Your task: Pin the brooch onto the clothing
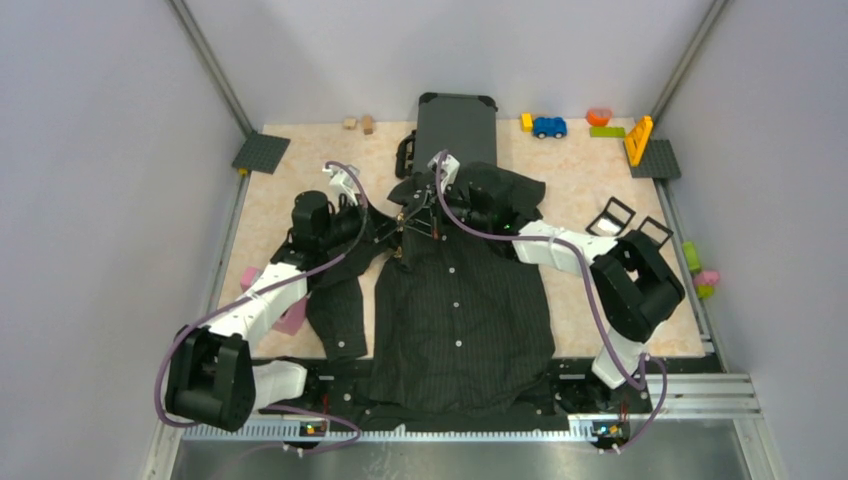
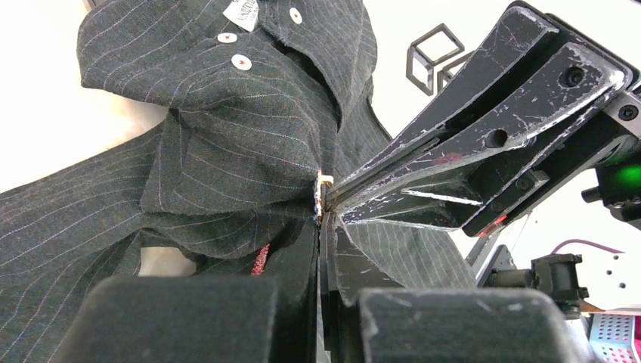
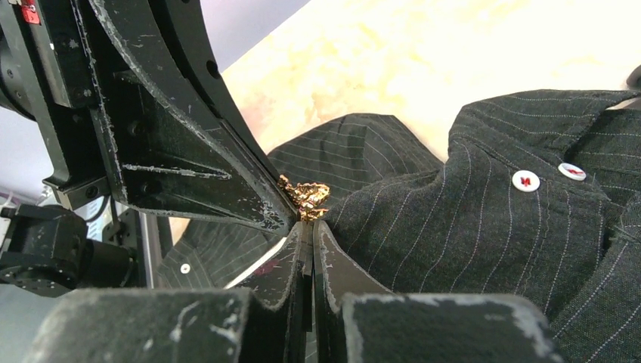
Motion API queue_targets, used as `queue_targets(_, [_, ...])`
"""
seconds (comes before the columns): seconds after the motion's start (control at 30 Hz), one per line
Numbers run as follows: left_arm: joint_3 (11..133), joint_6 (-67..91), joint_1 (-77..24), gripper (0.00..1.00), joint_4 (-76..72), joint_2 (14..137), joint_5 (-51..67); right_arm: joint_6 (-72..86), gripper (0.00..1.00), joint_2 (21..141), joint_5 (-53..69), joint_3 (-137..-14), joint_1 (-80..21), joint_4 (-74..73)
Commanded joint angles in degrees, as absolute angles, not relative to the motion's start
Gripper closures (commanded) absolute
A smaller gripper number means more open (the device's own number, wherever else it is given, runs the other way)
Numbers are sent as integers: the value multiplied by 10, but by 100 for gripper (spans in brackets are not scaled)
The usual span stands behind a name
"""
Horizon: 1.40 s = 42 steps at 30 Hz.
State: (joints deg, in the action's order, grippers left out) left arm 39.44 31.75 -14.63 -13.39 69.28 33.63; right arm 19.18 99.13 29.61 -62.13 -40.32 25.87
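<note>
I find the shirt (image 1: 455,310) flat at the centre of the table (image 1: 300,190), collar toward 12 o'clock. The gold brooch (image 3: 306,198) sits on bunched cloth just below the collar, at about 11 o'clock. The left gripper (image 2: 323,227) and right gripper (image 3: 308,227) are both clenched, tips meeting at the brooch; which one pinches it I cannot tell. The suitcase (image 1: 457,125) is at 12 o'clock, its inside not visible.

Robot lab cell: grey panel walls (image 1: 90,200), aluminium rails (image 1: 213,68), toy blocks (image 1: 606,131)
</note>
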Motion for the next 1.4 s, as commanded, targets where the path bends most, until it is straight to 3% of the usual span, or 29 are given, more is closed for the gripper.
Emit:
queue_targets(0.0, [427, 290, -155, 100, -147, 690, 422, 166, 100, 1002, 294, -659, -419, 248])
queue_targets(0.7, [417, 238, -165, 100, -152, 661, 523, 156, 100, 1046, 297, -731, -419, 142])
queue_targets(1.37, [422, 194, -189, 100, -111, 645, 512, 174, 100, 1095, 368, -805, -387, 74])
